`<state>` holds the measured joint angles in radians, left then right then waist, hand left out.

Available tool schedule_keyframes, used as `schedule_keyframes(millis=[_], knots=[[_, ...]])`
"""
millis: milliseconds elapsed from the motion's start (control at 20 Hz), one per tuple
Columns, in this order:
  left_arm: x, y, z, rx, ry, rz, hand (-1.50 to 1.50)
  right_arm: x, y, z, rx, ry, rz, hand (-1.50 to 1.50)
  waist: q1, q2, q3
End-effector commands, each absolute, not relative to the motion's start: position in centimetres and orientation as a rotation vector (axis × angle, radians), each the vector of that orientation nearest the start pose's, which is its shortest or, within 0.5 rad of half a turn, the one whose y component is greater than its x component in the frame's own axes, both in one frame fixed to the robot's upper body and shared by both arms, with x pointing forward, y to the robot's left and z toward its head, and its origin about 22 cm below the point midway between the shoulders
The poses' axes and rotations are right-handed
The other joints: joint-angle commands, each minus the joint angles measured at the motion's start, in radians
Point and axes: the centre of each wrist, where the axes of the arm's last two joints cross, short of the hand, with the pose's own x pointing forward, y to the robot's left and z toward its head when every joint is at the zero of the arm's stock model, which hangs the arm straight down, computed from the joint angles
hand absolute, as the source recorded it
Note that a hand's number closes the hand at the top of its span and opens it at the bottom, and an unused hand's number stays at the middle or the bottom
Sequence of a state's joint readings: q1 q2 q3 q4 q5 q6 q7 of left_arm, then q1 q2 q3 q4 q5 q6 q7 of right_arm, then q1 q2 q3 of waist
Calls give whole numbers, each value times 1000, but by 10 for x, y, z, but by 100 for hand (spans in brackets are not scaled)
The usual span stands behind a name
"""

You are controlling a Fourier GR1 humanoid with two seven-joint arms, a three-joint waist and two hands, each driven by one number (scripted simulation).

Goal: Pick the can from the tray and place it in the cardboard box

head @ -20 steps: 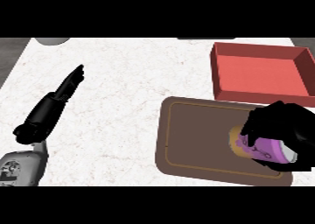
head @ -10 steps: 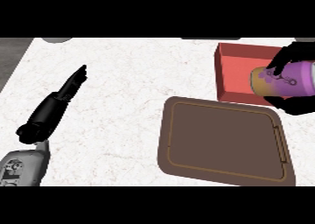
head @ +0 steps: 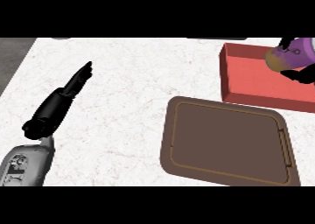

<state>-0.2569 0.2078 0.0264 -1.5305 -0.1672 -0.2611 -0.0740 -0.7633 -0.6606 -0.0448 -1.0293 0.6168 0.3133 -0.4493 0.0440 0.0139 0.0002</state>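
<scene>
The purple can (head: 294,54) is held tilted by the right hand (head: 307,73) at the view's right edge, black fingers curled round it, over the red box (head: 250,78); whether it touches the box floor cannot be told, as the hand is partly cut off. The brown tray (head: 228,142) is seen just in front of the box on the white counter (head: 127,87). The left hand (head: 68,89) is rested at the left, fingers straight and nothing held.
</scene>
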Motion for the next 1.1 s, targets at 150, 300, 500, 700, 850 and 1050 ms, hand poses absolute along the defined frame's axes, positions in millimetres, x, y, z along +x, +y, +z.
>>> schedule_keyframes(millis=[150,300,500,700,850,1050], knots=[[304,251,71,53,-1789,-583,0,414,-384,188,-658,-1489,1425,150,28,12,1],[306,257,67,60,-1791,-578,0,416,-393,182,-623,-1404,1526,150,20,11,1],[307,250,84,39,-1790,-589,0,415,-409,171,-575,-1292,1577,-150,33,13,3],[306,255,68,50,-1784,-590,0,413,-416,161,-393,-1373,1643,-150,23,14,3],[305,245,79,54,-1793,-568,0,417,-413,159,-294,-1550,1541,-150,21,9,4],[305,248,70,52,-1778,-564,0,430,-391,148,-5,-1835,1074,-150,16,8,6]])
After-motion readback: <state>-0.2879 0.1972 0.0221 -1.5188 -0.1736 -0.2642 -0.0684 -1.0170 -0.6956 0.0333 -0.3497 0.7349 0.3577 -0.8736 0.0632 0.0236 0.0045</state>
